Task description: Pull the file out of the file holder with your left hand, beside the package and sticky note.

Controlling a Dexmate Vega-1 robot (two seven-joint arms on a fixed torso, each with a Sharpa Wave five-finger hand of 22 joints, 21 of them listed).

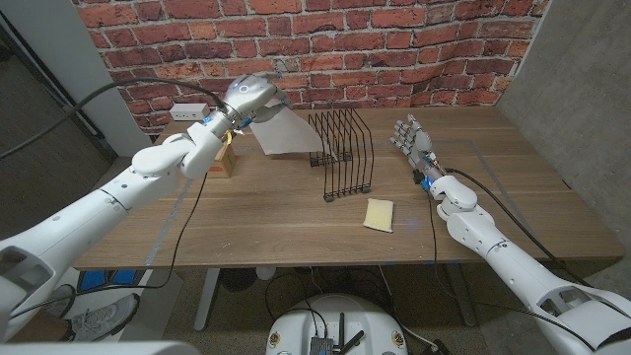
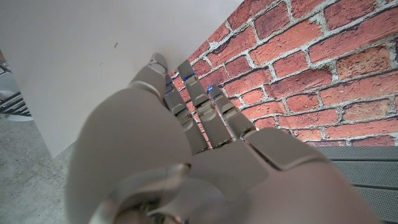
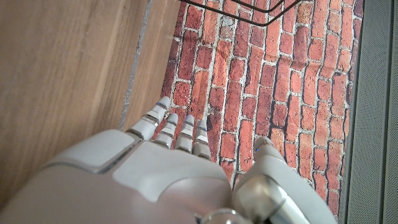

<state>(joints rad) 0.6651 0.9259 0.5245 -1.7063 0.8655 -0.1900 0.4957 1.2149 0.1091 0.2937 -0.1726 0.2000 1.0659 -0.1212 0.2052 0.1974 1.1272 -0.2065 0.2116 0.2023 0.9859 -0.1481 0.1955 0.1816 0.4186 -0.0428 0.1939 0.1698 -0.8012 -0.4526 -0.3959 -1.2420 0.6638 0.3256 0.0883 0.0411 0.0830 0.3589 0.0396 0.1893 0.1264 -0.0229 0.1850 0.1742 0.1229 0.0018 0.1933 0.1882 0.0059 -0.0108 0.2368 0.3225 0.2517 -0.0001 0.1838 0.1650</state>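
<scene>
Paper, pale and flat, makes up the file (image 1: 279,132), a stiff sheet with straight edges that hangs tilted in the upper middle of the head view, its right corner at the wires of the black wire file holder (image 1: 341,155) just to its right. The left robot hand (image 1: 248,98) pinches the file's upper edge; in the left wrist view its smooth grey fingers (image 2: 198,106) lie close together against the blank white sheet (image 2: 81,56), with rough red brick behind. The holder is a row of thin curved rods standing upright on the wooden counter (image 1: 266,212), whose grain runs in long brown streaks. A pale yellow square sticky note (image 1: 379,214) lies flat on the counter, lower right of the holder and apart from it. A small tan cardboard package (image 1: 224,161) sits at centre left, partly behind the left arm. The right robot hand (image 1: 409,133) stands at right of the holder, fingers spread and holding nothing; its jointed grey fingers (image 3: 163,127) show in the right wrist view against wood and brick.
</scene>
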